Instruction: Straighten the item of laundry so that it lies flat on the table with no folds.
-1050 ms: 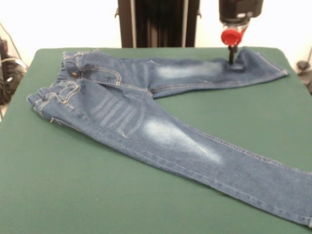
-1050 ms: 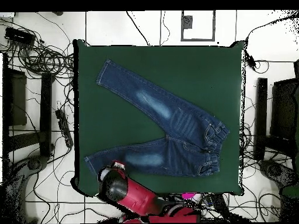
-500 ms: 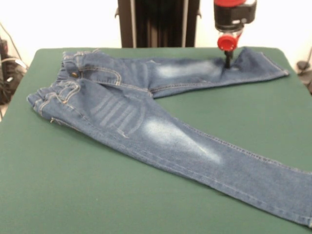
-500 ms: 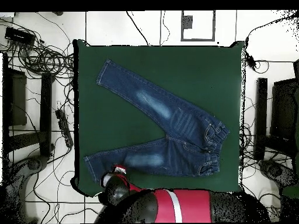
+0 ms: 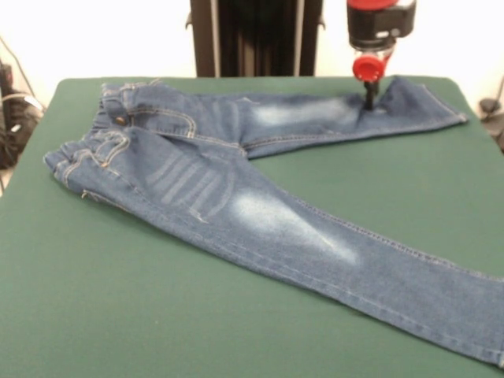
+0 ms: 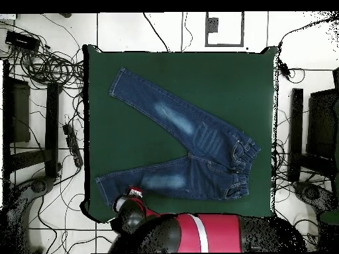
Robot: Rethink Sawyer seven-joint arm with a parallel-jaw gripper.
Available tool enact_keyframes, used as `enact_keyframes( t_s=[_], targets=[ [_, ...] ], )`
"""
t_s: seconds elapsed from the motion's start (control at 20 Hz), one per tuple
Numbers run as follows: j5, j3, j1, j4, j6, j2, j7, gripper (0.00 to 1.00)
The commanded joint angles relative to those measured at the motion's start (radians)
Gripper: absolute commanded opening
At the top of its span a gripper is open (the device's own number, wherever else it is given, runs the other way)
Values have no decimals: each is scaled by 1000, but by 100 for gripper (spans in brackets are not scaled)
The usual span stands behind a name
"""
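Note:
The item of laundry (image 5: 236,197), a small pair of blue jeans with pale faded patches, lies spread on the green table (image 5: 157,315), its two legs splayed apart in a V. The waistband is bunched at the left in the front view. My gripper (image 5: 368,101) stands over the far leg near its hem. Its fingers are shut to one thin black stem that pinches a small ridge of denim. From above, the jeans (image 6: 192,139) lie across the table (image 6: 232,86), and the gripper (image 6: 136,194) sits at the lower-left leg.
The red and black arm (image 6: 192,235) overhangs the table's bottom edge in the overhead view. Cables (image 6: 46,63) and dark equipment (image 6: 20,109) lie on the floor to the left. A black column (image 5: 256,38) rises behind the table.
The gripper has lowered slightly and shifted a little left in the front view. The arm's body swung in over the table edge.

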Motion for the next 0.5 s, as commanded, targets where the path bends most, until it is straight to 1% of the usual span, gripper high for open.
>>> enact_keyframes(
  t_s=[0.05, 0.25, 0.35, 0.5],
  targets=[
    [99, 224, 28, -63, 13, 107, 409, 100],
    [140, 257, 39, -38, 43, 49, 445, 100],
    [147, 261, 46, -48, 42, 49, 447, 100],
    [147, 258, 51, -73, 30, 73, 449, 100]
  ],
)
